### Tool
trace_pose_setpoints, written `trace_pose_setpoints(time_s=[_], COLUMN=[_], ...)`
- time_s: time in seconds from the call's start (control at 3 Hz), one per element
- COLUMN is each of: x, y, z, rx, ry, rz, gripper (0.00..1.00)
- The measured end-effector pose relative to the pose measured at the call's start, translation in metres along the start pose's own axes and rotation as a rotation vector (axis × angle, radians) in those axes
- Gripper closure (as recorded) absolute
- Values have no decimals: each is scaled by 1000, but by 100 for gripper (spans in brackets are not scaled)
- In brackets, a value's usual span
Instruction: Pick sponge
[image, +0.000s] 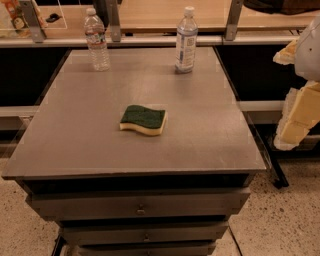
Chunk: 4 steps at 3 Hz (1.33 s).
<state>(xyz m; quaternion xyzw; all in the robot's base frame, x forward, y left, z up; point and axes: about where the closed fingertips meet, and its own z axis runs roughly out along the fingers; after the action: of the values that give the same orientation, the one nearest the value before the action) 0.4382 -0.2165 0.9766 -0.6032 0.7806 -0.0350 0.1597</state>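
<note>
- Sponge (143, 120) is seen lying flat near the middle of the grey table (210, 135), a little toward the table's front edge, with its dark green layer turned up and its pale yellow foam shown along the near side.
- Nothing is touched by the sponge except the table top.
- The gripper (295, 107) is held off the table's right edge, out over the floor and above the level of the table top, well apart from the sponge.
- Nothing is gripped by it, and it is fully open.
- Two clear water bottles are stood upright at the table's far edge, one (97, 40) toward the far left and one (186, 40) toward the far right.
- Drawers (140, 205) are stacked under the table's front edge.
</note>
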Motion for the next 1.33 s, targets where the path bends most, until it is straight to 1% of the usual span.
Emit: trace_pose_setpoints(time_s=[0.33,0.67,1.0,1.33], x=[-4,-15,-27,-40], y=[1,9,19,24], z=[1,7,23,43], rx=[1,-1,-43,-110], ry=[-3,8,-1,-17], rz=[-2,-19,-18,-9], gripper=[0,0,0,0])
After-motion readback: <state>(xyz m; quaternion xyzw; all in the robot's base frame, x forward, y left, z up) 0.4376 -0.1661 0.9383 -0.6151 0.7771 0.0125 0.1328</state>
